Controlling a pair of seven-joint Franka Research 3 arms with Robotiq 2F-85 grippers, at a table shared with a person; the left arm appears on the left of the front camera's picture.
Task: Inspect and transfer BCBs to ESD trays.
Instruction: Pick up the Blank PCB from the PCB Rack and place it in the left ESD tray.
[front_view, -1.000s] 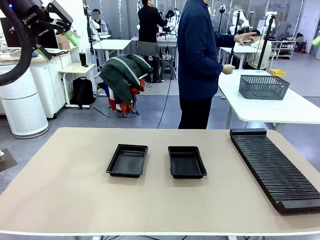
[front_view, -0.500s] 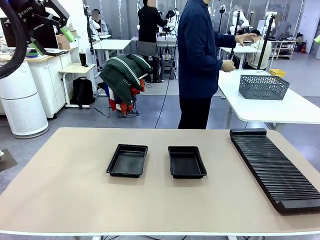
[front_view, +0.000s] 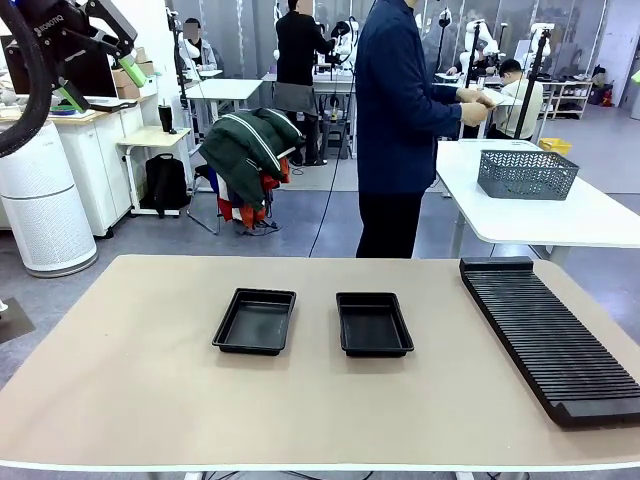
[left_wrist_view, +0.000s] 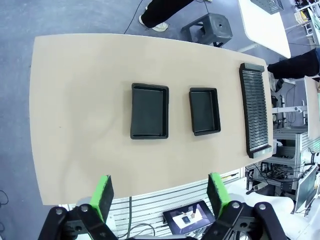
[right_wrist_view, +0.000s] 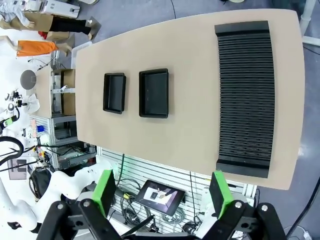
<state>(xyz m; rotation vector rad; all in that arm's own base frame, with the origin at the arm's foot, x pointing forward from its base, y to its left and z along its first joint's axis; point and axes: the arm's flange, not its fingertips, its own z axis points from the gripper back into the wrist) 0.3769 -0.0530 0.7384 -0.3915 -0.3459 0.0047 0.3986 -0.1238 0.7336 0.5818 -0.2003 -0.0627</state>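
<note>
**Waiting on boards**

My left gripper (left_wrist_view: 160, 195) and right gripper (right_wrist_view: 162, 192) hang high, jaws wide, gripping nothing. The left tray (front_view: 224, 320) and right tray (front_view: 341, 325) sit side by side mid-table, bare inside. The person's hands (front_view: 475, 100) have just come together over the far table (front_view: 600, 215). I judge the transfer hasn't begun.

two shallow black esd trays (front_view: 255, 321) (front_view: 374, 324) lie flat, side by side, slightly apart.
</note>
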